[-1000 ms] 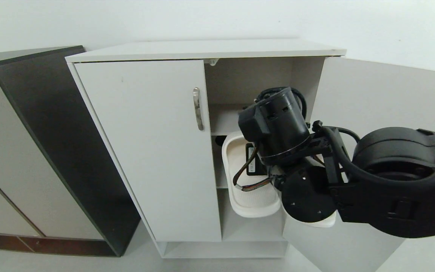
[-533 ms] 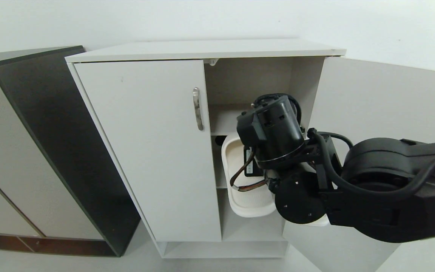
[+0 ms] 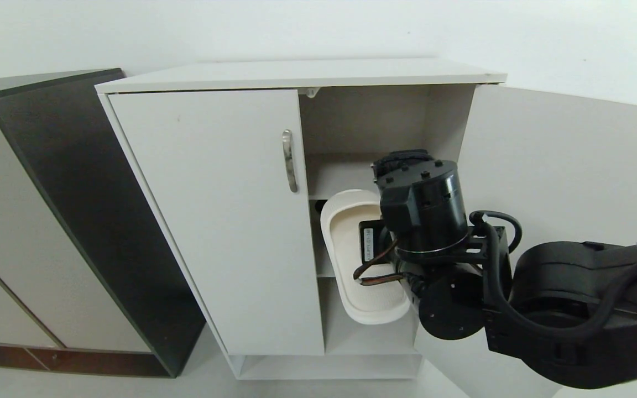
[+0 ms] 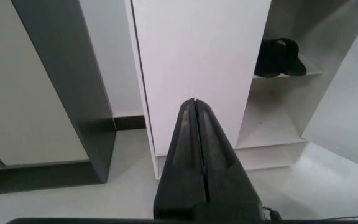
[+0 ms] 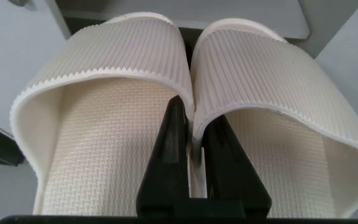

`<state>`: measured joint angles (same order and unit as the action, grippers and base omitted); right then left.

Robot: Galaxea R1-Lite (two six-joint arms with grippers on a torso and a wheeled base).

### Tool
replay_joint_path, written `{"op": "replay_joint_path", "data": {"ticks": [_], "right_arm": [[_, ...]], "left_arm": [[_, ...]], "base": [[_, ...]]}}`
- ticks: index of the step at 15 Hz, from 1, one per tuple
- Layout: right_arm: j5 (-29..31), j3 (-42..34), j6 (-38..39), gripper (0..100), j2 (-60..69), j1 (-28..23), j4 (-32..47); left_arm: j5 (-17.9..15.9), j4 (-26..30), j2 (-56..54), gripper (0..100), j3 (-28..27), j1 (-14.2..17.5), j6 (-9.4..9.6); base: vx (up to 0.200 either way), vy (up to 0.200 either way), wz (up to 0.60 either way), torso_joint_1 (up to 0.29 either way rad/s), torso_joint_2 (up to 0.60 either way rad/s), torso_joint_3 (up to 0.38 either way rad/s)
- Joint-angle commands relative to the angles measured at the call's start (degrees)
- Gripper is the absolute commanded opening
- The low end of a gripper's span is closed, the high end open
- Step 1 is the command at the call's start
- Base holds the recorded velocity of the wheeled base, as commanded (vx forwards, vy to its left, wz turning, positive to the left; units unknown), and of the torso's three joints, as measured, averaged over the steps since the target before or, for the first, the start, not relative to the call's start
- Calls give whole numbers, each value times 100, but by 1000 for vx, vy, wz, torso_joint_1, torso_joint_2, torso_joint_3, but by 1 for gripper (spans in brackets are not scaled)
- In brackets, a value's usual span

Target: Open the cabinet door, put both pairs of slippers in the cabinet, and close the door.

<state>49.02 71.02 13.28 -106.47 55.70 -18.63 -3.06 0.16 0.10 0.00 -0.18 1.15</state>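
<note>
White board makes up the cabinet (image 3: 296, 72), whose right door (image 3: 545, 177) stands swung wide while the left door (image 3: 213, 221) is closed. Cream slippers (image 3: 346, 249) hang steeply tilted at the open half, just in front of the opening, pinched together by their inner strap walls in the right gripper (image 5: 193, 134). Black slippers (image 4: 280, 57) already lie on a shelf (image 4: 312, 72) inside, so the move should probably level the cream pair, aim for a free level, and slide it deep before letting go. Left gripper (image 4: 194, 109) hangs well apart, jaws pressed together on nothing.
</note>
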Motion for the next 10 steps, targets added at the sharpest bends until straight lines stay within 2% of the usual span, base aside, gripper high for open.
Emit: {"op": "replay_joint_path", "data": {"ticks": [1, 10], "right_arm": [[-15, -45, 0, 0, 56, -42, -9], [-6, -36, -115, 0, 48, -50, -9]], "left_arm": [[-2, 2, -1, 0, 0, 1, 0], [-2, 2, -1, 0, 0, 1, 0]], "base": [[200, 0, 0, -12, -2, 7], [200, 0, 0, 1, 4, 3]]}}
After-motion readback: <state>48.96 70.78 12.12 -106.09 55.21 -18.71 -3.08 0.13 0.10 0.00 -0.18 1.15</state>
